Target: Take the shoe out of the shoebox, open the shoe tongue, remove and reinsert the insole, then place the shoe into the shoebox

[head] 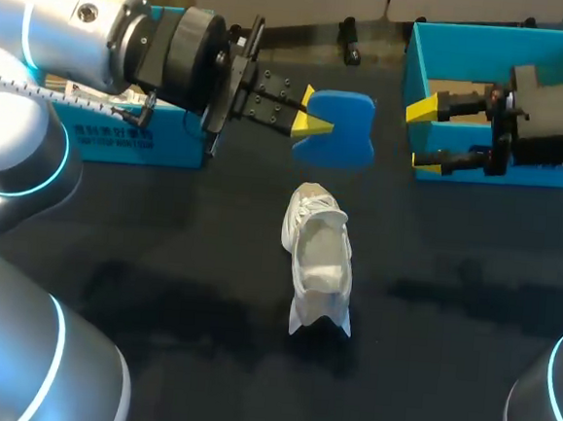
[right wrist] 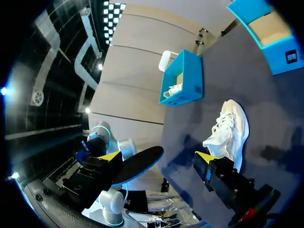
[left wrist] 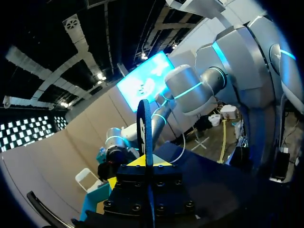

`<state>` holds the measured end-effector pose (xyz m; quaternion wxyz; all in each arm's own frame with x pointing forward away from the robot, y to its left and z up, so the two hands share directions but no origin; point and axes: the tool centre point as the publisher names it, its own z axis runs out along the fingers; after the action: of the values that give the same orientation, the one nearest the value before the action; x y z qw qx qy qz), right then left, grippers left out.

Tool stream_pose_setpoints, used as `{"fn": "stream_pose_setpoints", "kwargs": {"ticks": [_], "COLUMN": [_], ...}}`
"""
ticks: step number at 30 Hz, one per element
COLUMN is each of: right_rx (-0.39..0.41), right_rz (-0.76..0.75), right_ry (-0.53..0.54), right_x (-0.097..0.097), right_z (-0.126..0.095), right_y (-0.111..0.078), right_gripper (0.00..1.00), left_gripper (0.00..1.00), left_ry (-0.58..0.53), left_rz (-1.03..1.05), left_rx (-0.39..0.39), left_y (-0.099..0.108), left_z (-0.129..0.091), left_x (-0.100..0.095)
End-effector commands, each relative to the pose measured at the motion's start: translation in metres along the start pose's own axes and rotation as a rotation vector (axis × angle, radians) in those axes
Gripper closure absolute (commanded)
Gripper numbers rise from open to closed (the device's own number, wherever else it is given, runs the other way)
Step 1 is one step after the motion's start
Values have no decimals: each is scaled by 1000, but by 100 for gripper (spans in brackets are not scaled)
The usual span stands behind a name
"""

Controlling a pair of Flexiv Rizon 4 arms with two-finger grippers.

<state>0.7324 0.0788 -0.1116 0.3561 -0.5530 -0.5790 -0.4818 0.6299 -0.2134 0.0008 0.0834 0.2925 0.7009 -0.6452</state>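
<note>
Above the table (head: 142, 248) behind the white shoe (head: 319, 257), the left gripper (head: 313, 114) clamps the blue insole (head: 348, 128), covering its left edge, while the right gripper (head: 424, 136) stands spread, blocking part of the shoebox (head: 528, 50).

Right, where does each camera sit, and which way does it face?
Head view: above, behind, looking down on the table; left arm, right arm show.
Left wrist view: on the left wrist, along its jaws, shut on the blue insole.
Right wrist view: on the right wrist, over its open jaws toward the white shoe.
All three share the blue insole.
</note>
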Motion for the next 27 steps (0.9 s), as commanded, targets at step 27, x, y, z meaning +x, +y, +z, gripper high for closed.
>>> {"fn": "stream_pose_setpoints", "kwargs": {"ticks": [27], "right_rx": [-86], "right_rz": [191], "right_ry": [101], "right_x": [8], "right_z": [11], "right_y": [17], "right_gripper": [0], "left_gripper": [100], "left_ry": [-180], "left_rz": [847], "left_rx": [29], "left_y": [55], "left_z": [-29], "left_x": [18]}}
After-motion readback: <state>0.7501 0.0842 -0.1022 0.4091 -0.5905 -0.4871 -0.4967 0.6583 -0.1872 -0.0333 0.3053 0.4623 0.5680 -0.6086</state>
